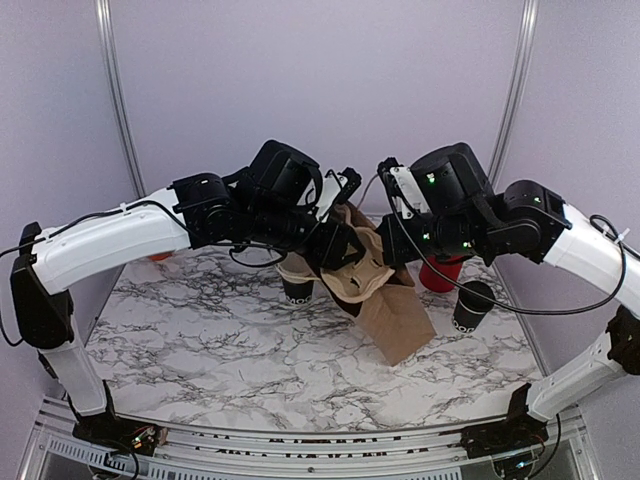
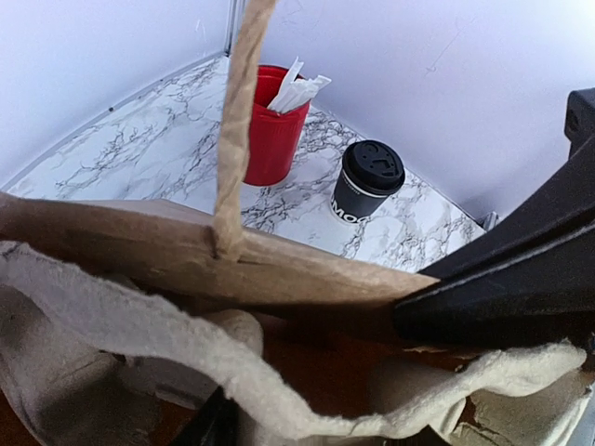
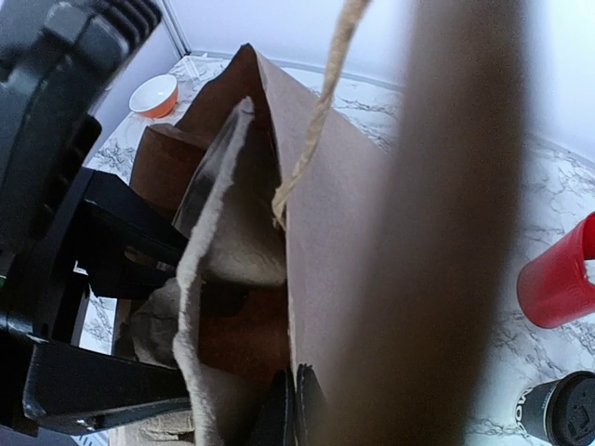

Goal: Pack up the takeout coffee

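Here the takeout coffee [image 2: 368,181] stands upright, black-lidded, white lettering on black.

Brown paper bag [image 1: 400,325] sits mid-table on white marble-patterned tabletop [image 1: 200,350], mouth raised toward rear. Beige moulded-pulp cup carrier [image 1: 345,275] is partly in the mouth. Lidless black paper cup [image 1: 297,291] stands just left of bag, below carrier's edge. Black lidded takeout coffee cup [image 1: 472,306] stands right of bag, apart. Red plastic cylinder [image 1: 440,273] is just behind it, with white packets [image 2: 297,88] inside. Small orange bowl [image 3: 153,93] sits far rear left.
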